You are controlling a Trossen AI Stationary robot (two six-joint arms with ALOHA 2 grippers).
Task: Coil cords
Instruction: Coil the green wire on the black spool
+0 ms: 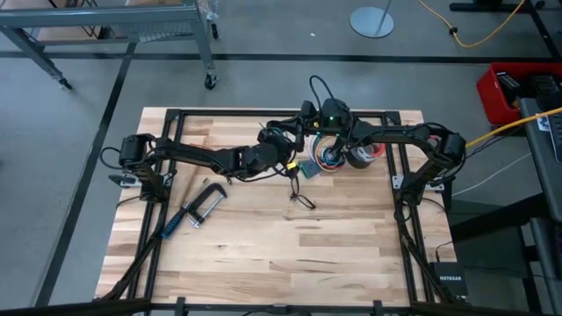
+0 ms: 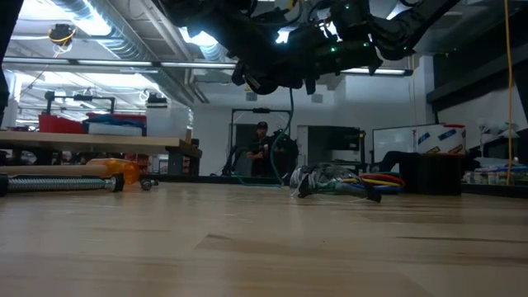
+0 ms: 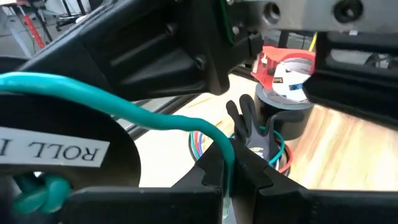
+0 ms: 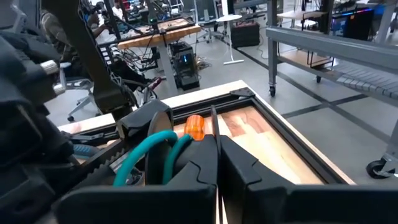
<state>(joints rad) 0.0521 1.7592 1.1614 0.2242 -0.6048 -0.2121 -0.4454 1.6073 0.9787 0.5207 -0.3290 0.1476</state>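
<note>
Cord (image 1: 297, 189), thin and green, held up in the air at the claws, part of it hanging down, probably left loose there for drawing round into a loop. Left claw clenched, reached in from its side and held nearly level, the cord at its fingers; hard to tell whether anything is pinched. Right claw (image 4: 217, 146) likewise clenched, apparently on the cord, stretched across just behind the left one, seemingly close by for taking a share of the winding.
</note>
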